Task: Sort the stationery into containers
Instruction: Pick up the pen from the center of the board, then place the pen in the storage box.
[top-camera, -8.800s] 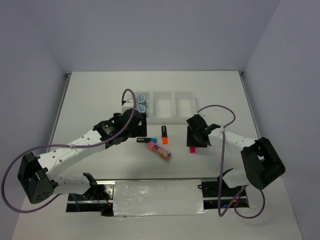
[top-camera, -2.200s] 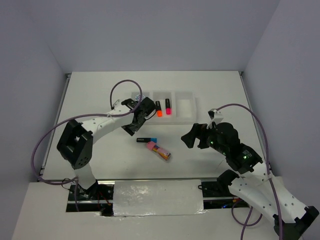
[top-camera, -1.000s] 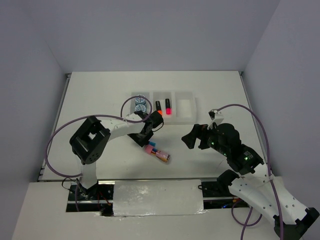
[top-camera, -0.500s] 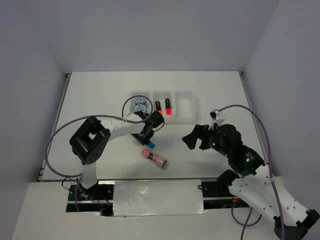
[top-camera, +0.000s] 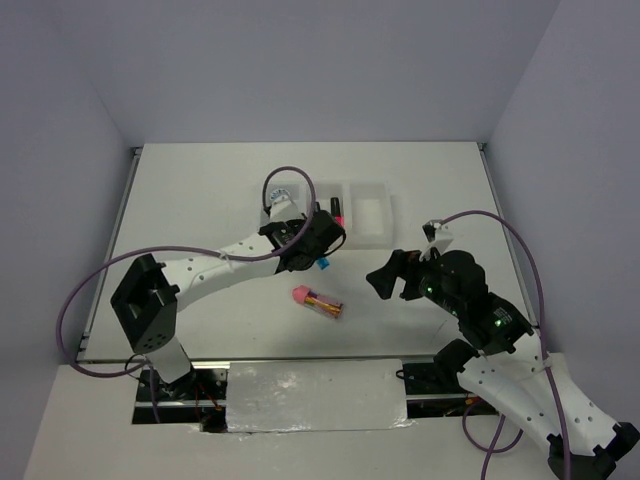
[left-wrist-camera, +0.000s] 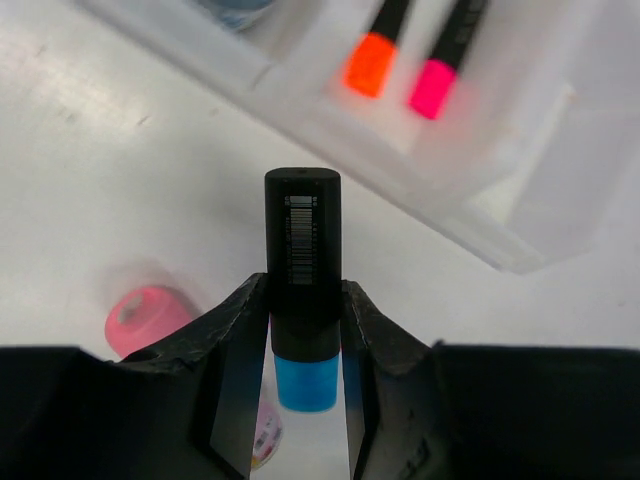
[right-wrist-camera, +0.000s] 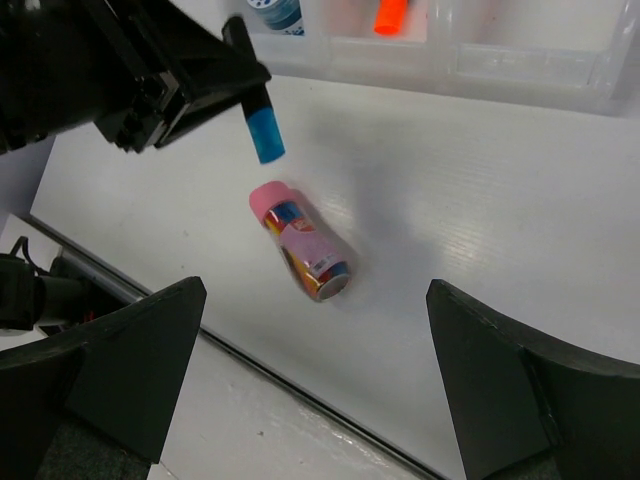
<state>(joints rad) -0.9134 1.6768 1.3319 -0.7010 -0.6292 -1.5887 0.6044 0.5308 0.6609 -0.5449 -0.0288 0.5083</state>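
Hanging pinched in the left gripper (left-wrist-camera: 303, 320), the blue-capped marker (left-wrist-camera: 302, 250) is held beside the tray (top-camera: 366, 238). The orange marker (left-wrist-camera: 371, 62) and pink marker (left-wrist-camera: 434, 86) are already binned in the middle compartment, discs (right-wrist-camera: 273, 14) alongside. The bundle (top-camera: 318, 301) is left on the table (top-camera: 200, 200). The right gripper (top-camera: 390, 277) is spread, empty.

Blue-capped marker (left-wrist-camera: 303, 245) in left tool (left-wrist-camera: 303, 305), beside tray (top-camera: 368, 215)

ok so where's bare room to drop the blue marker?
In the tray the right compartment is bare. The middle holds the orange marker and pink marker, and the left shows a disc. On the table there is an open strip between bundle and right gripper. It is crowded under the left gripper holding the blue marker.
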